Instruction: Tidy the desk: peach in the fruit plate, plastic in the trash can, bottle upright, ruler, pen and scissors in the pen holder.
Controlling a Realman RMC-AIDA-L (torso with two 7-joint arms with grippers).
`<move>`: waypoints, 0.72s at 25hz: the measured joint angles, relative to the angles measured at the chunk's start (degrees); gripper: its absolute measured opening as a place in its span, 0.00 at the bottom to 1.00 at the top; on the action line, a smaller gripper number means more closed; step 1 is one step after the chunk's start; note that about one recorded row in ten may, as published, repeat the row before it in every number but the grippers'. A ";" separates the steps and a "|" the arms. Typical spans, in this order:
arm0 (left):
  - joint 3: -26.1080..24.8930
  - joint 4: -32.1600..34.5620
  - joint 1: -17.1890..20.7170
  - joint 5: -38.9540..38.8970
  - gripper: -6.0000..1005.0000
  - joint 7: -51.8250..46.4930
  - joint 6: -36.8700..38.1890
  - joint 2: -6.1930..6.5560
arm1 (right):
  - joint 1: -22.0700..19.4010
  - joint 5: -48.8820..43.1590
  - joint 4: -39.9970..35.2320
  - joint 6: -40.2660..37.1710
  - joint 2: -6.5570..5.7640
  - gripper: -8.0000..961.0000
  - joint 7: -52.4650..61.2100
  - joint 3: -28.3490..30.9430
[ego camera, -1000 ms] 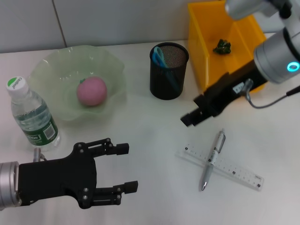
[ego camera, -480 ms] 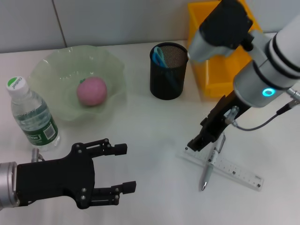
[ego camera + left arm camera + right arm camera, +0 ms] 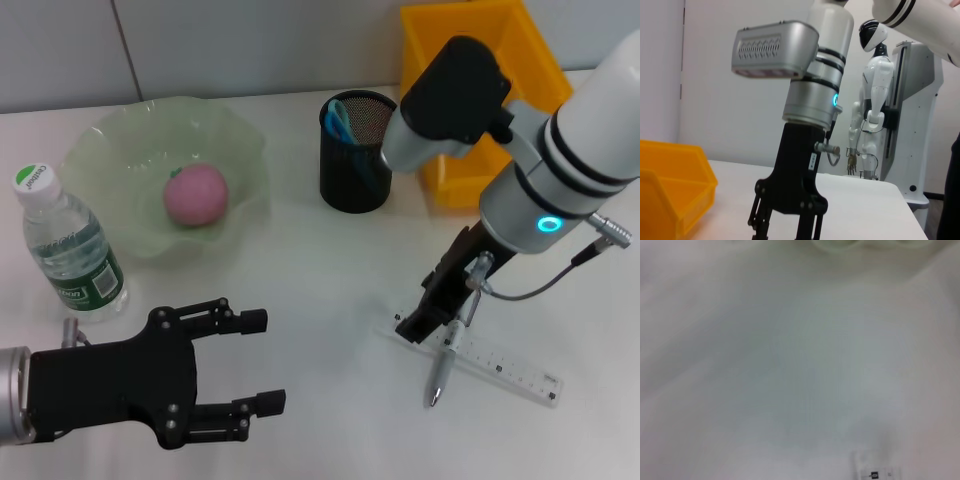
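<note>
White table [image 3: 320, 270] carried everything. At about five o'clock the right hand [image 3: 418, 318] stood just over the near end of the clear ruler [image 3: 500, 362], beside the pen [image 3: 444, 362] lying across it; its fingers were well apart. At seven o'clock the left hand [image 3: 255, 362] hovered wide open, holding nothing. The peach [image 3: 196, 194] lay in the green plate [image 3: 100, 150], the bottle [image 3: 66, 247] upright at nine o'clock.
</note>
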 joint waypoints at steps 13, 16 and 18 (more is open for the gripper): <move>0.09 -0.07 0.03 0.00 0.78 -0.20 0.56 0.14 | 0.05 -2.05 1.89 2.04 -0.01 0.72 0.07 -1.66; 0.09 -0.07 0.03 0.00 0.78 -0.20 0.66 0.14 | -0.10 -2.09 1.93 2.09 0.05 0.72 0.14 -1.86; 0.06 -0.03 0.03 0.00 0.78 -0.19 0.86 0.10 | -0.13 -2.10 1.94 2.17 0.06 0.72 0.23 -2.19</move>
